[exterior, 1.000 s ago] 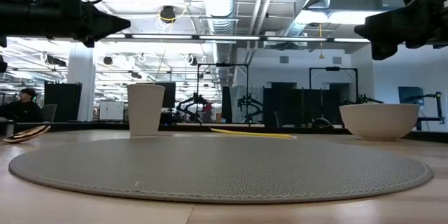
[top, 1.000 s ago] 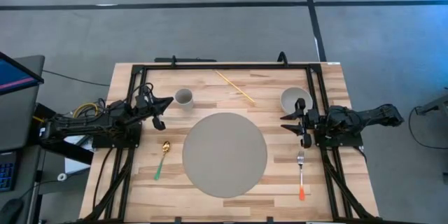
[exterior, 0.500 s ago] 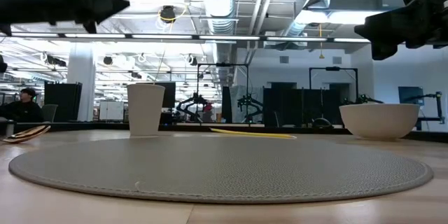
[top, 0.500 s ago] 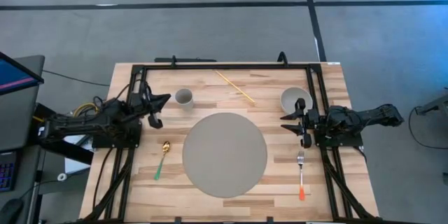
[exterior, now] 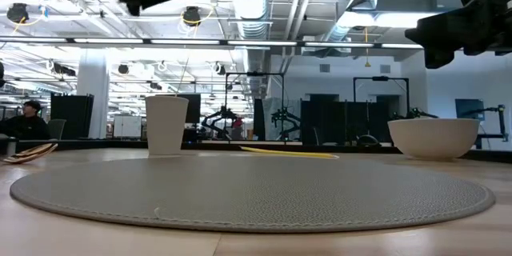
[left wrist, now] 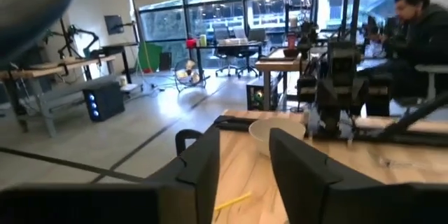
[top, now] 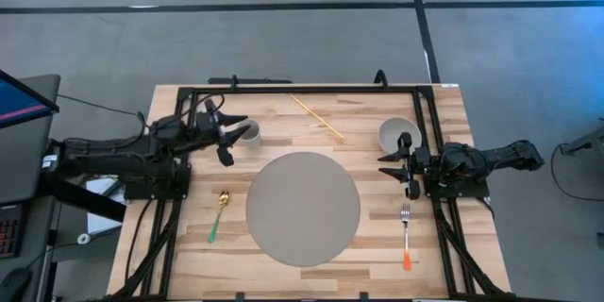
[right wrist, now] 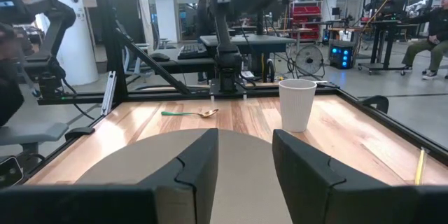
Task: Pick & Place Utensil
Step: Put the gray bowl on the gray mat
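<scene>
The left gripper [top: 229, 138] hangs in the air just beside the white cup [top: 248, 132], with its fingers apart and nothing in them. The right gripper [top: 401, 166] waits near the white bowl [top: 396, 135], also a bit open and empty.

The things to pick up lie flat on the bench [top: 434, 245]. The gold spoon with the green handle [top: 219, 212] is on the left, just beside the big round gray mat [top: 303, 208]. The fork with the orange handle [top: 406, 234] is on the right side of the mat. A thin yellow stick [top: 316, 117] lies at the far edge, between cup and bowl.

The spoon looks like the left arm's job. To do it well, the arm should swing away from the cup without bumping it, turn the fingers down, and pinch across the thin handle, low to the wood.

Some things are hard to see. The left wrist view looks out at the room, so the spoon is not in it. In the low view the spoon is only a sliver at the edge, and the fork does not show at all.
</scene>
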Action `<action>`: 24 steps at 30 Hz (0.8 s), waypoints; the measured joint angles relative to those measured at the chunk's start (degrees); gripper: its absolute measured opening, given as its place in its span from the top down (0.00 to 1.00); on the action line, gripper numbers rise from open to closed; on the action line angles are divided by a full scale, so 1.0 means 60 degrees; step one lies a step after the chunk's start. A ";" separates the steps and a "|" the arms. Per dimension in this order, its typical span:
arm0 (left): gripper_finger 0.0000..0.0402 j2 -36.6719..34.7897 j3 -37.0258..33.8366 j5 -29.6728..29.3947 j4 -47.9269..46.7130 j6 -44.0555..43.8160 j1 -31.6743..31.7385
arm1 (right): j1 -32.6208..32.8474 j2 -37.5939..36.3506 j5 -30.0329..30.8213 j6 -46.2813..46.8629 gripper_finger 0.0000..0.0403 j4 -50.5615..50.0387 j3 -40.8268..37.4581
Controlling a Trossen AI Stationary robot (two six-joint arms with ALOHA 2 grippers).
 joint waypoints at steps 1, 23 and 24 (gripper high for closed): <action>0.66 0.0125 0.0178 -0.0003 -0.0102 -0.0113 0.0000 | 0.0002 0.0000 0.0000 -0.0004 0.68 0.0000 -0.0003; 0.65 0.0312 0.0767 -0.0029 -0.2142 -0.0591 0.0000 | -0.0002 0.0000 0.0000 -0.0007 0.68 0.0000 0.0000; 0.65 0.0312 0.0767 -0.0029 -0.2135 -0.0591 0.0000 | -0.0002 0.0000 0.0000 -0.0007 0.68 0.0000 -0.0003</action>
